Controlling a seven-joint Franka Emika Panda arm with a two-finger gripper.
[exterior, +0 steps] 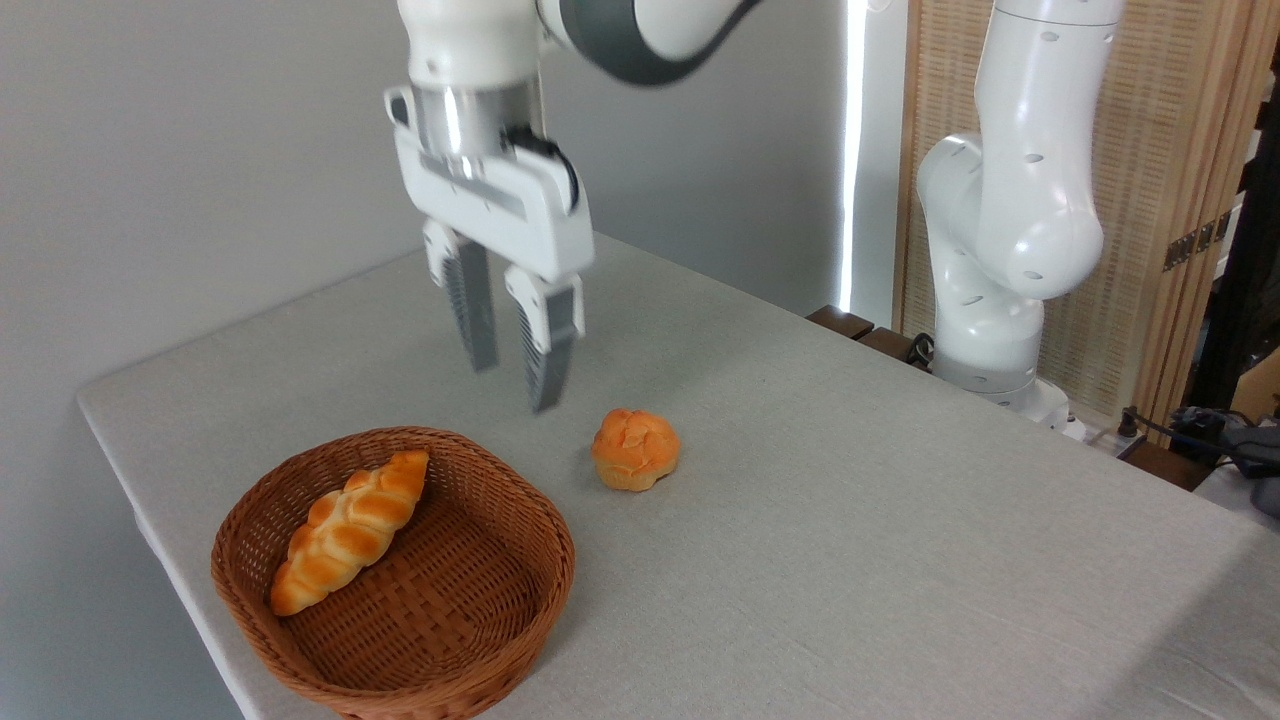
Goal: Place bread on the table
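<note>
The small round golden-orange bun (635, 449), its top knobbly and split into soft segments above a paler base, sits upright on the pale grey-beige cloth of the large rectangular table (850, 520), free of any contact. The cloth has a fine, even weave and lies smooth across the rounded corner at the left. Above and to the left of the bun hangs the white two-finger gripper (512, 378), its ribbed grey fingers (548, 352) pointing down, parted by a wide gap and holding nothing; the fingertips are clear of the bun and of the table. Further left, near the table's front edge, sits a brown woven wicker basket (500, 600), oval and shallow, holding a longer braided golden loaf (345, 530) that lies diagonally along its floor. The bun rests just beyond the basket's right rim, apart from it.
</note>
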